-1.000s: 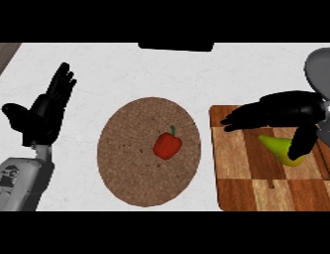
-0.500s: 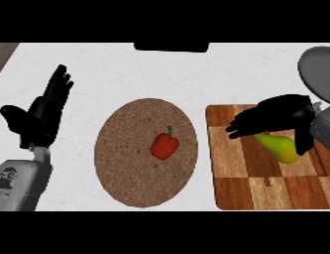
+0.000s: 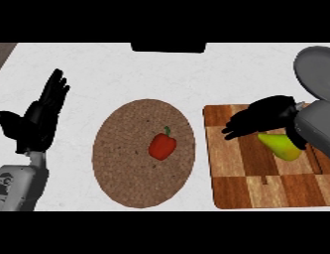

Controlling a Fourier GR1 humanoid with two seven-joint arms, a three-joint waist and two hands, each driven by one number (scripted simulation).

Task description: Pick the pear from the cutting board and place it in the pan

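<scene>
Your worktop (image 3: 124, 69) carries the cutting board (image 3: 233, 188) at right, with the grey pan (image 3: 328, 74) beyond it. Your right hand (image 3: 266, 119) hangs over the board, covering the top of the pear (image 3: 284, 149) lying there; whether it grips, you cannot tell. Your left hand (image 3: 39, 121) rests spread at left.

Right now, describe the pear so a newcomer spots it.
Find the wooden cutting board at right. On its upper half, by the black right hand, lies a yellow-green pear. It is the board's only fruit; the red pepper sits on the round brown mat.
</scene>
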